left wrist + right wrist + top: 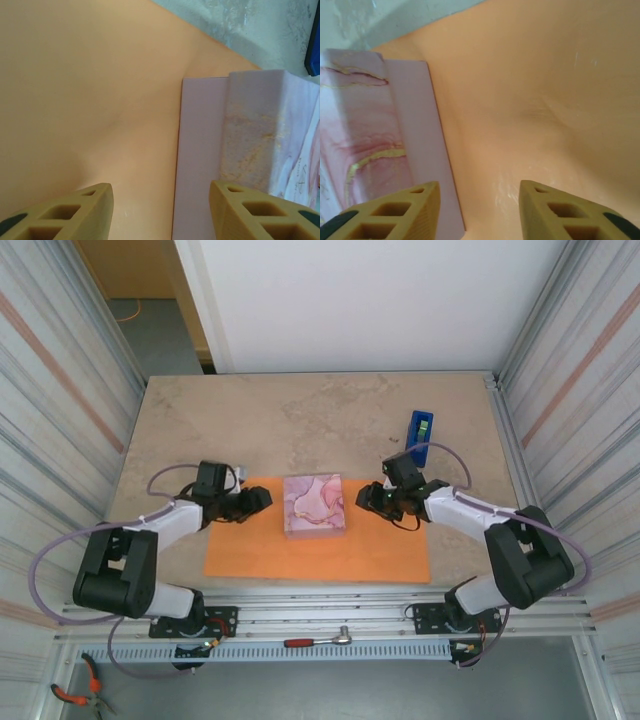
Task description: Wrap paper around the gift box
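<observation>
The gift box [315, 505] sits on the paper [300, 558], mid-width and close to the sheet's far edge. The sheet lies along the near edge of the bench [280, 420]. Bare orange lies open on both sides of the box. The left gripper [262, 500] hovers just beside the box's left side and the right gripper [366, 498] just beside its right, both with jaws apart and holding nothing. A blue tape dispenser [420, 428] stands toward the bench's far right corner.

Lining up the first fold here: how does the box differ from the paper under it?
Colour: the box is pink with pale marbling and thin gold lines; the paper is plain orange. Size: the paper is several times wider than the box. Form: the box has raised side walls; the paper lies flat and thin. Shared: both are straight-edged, and the box rests on the paper by its far edge.
</observation>
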Controlling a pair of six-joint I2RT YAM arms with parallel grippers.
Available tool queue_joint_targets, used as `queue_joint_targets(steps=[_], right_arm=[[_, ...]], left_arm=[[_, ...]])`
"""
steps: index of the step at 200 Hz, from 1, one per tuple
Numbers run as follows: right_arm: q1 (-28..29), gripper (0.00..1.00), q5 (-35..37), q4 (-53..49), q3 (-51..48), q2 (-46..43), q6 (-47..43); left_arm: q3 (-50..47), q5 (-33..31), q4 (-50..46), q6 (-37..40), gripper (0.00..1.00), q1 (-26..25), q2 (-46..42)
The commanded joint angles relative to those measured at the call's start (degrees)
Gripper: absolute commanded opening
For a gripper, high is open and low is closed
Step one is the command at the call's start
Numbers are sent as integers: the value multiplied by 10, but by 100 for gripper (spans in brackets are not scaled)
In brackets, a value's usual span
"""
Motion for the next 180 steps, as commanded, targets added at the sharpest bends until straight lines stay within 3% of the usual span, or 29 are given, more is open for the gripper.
queue_joint_targets(steps=[1,40,101,180], right_arm=[[-1,39,-11,17,-10,31,-13],[-3,29,-15,34,11,94,-31],[-20,27,-16,37,80,198,-61],[-55,30,-55,9,205,267,-91]], left_arm=[[-12,5,37,-15,54,10,17],[-16,0,59,-19,54,36,57],[-8,4,93,-14,53,102,128],[144,15,20,45,54,140,187]])
